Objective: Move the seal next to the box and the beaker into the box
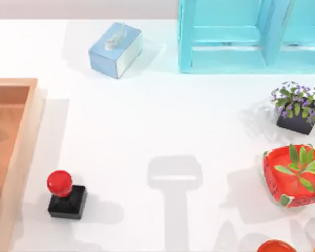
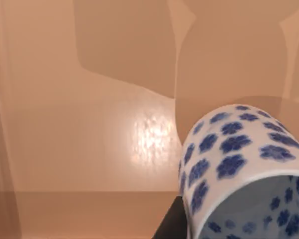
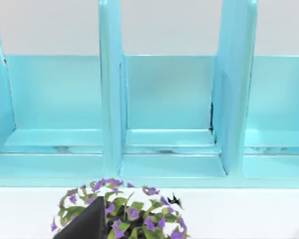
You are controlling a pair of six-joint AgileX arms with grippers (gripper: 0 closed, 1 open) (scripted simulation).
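Seal: black square-based stamp with glossy red round knob point(image 1: 65, 195), upright on white table point(image 1: 163, 126), just beside box wall.
Box: orange-brown wooden tray point(image 1: 22, 152), table's left edge.
Beaker: white blue-flowered cup point(image 2: 239, 164), tilted over box floor.
Left pincer: holding the beaker.

1 seal point(image 1: 66, 195), lower left of the top view. 1 box point(image 1: 21, 152) at the left edge. 1 beaker point(image 2: 239, 164). 1 tissue box point(image 1: 115, 49), upper left. 1 blue shelf point(image 1: 226, 37), upper right. 2 plants: purple flowers point(image 1: 298, 105) and 1 in a red pot point(image 1: 296, 176), right side.
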